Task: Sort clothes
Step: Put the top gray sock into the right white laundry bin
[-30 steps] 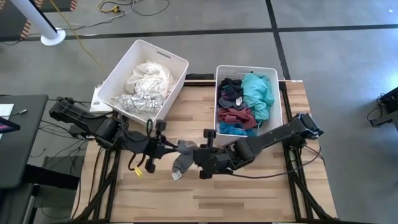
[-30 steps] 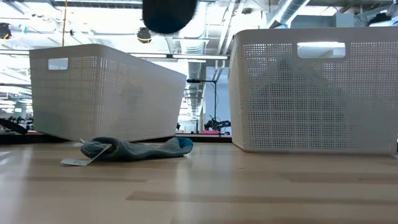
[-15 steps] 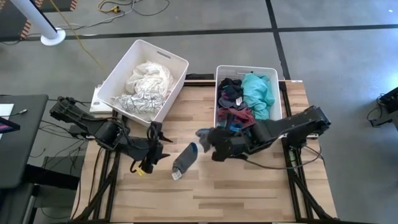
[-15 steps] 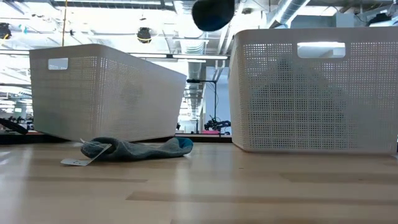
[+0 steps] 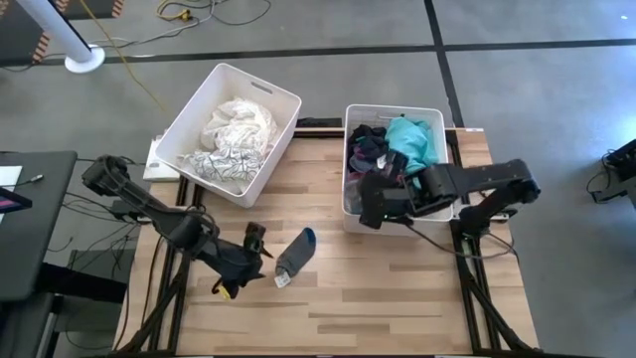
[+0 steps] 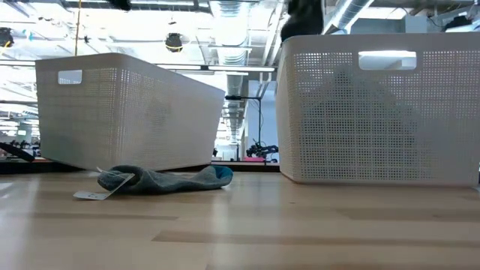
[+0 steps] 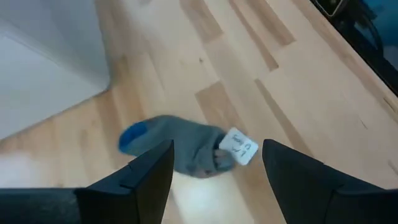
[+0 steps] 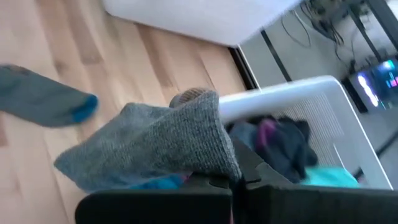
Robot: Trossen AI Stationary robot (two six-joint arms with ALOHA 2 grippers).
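1. Right gripper point(image 5: 370, 202) is hovering at the near rim of the right bin point(image 5: 437, 113), clamping a grey sock point(image 8: 155, 140).
2. Left gripper point(image 7: 214, 165) is hanging fingers apart, empty, just beside a second grey sock with blue toe point(image 5: 295, 254) lying flat on the table point(image 5: 397, 288).
3. White clothes point(image 5: 234, 134) are sitting in the left bin point(image 5: 283, 94); dark and teal clothes point(image 5: 393, 149) are filling the right bin.

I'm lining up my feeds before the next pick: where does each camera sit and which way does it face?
High: overhead, tilted down and forward; both arms, left gripper, right gripper.
Low: table height, level across; bins, no clear gripper.
Left wrist: looks down past its open fingers at the grey sock.
Right wrist: looks past a held grey sock.
Shared: the table sock shows in all four views.
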